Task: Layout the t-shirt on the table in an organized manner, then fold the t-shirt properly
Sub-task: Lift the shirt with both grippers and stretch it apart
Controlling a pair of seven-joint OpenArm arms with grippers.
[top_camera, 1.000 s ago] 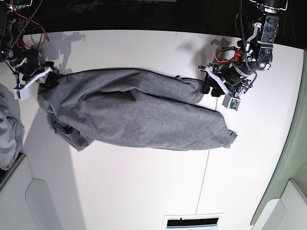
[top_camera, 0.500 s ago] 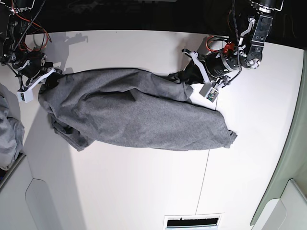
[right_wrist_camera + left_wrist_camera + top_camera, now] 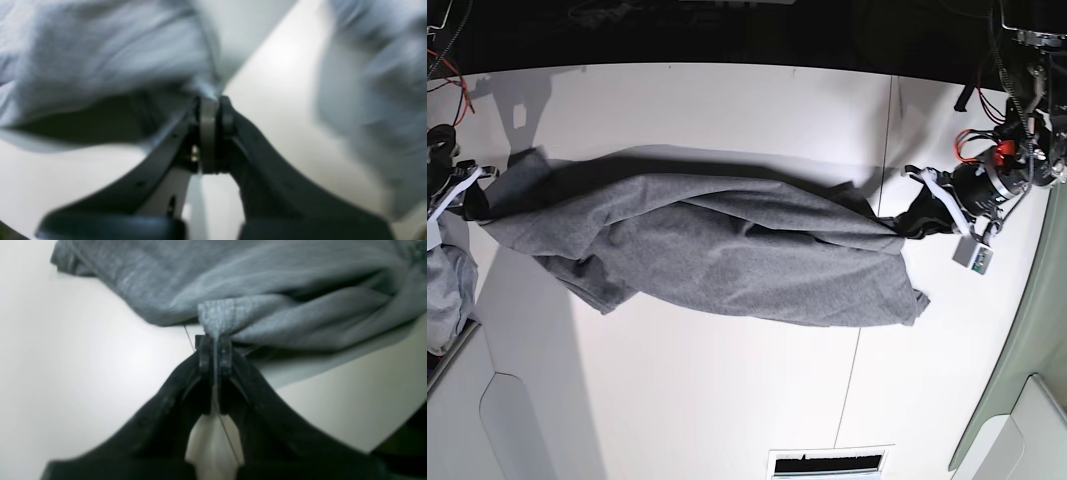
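White table (image 3: 727,390) bears the t-shirt (image 3: 717,250), both jaws pinching its ends.

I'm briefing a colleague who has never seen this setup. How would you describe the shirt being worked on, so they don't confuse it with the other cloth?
Start at the large flat white table. Stretched across its middle lies the medium heather-grey knit t-shirt, rumpled, with a black tool pinching it at each end. The paler grey-blue cloth bundle sits at the table's edge in the base view's left, and no tool holds it.
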